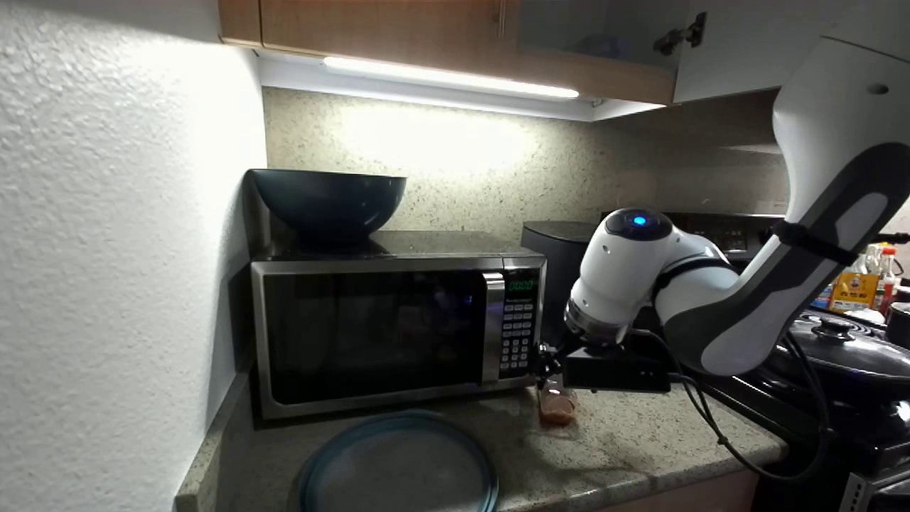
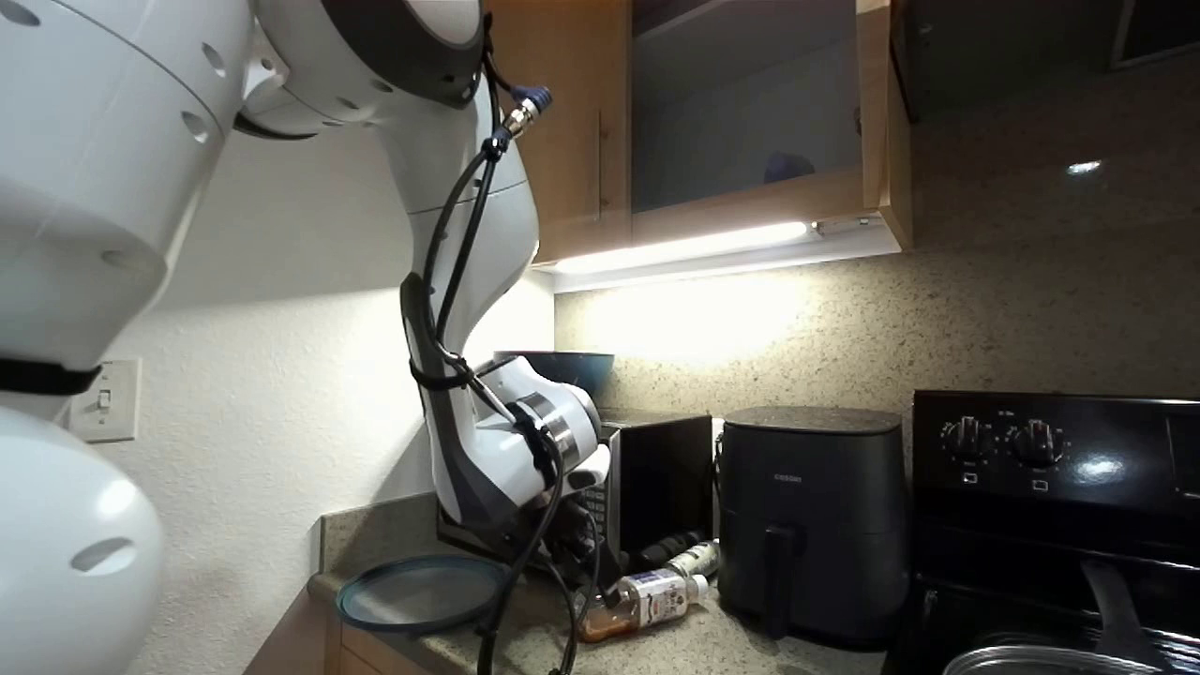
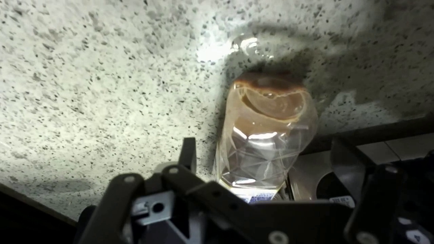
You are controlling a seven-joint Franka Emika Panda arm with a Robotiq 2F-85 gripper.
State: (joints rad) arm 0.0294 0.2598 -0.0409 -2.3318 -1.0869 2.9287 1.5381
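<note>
Wide pincer (image 3: 262,142), bottle (image 3: 268,135) on its side

So the fingers (image 3: 188,152) sit well apart, one each side of the bottle in the wrist view, gaps showing, so nothing's held. Can't tell how far down they reach. Bottle's lying on the speckled counter (image 3: 118,101), base end nearest the pincer. My guess: pretty light, a bit of brown liquid (image 3: 278,105) that'll slosh, thin clear plastic that gives when squeezed, kinda slippery and apt to roll, but not fragile. I'd grab it across the middle, by the label (image 2: 661,598).

An exterior view gets the white cap (image 2: 698,588); the wrist view misses it and catches just a strip of label, but it does show those finger gaps.

Further out: another container (image 2: 696,560) behind the bottle, then the black air fryer (image 2: 811,525), plus a microwave (image 1: 384,334) with a dark bowl (image 1: 330,206) on top.
</note>
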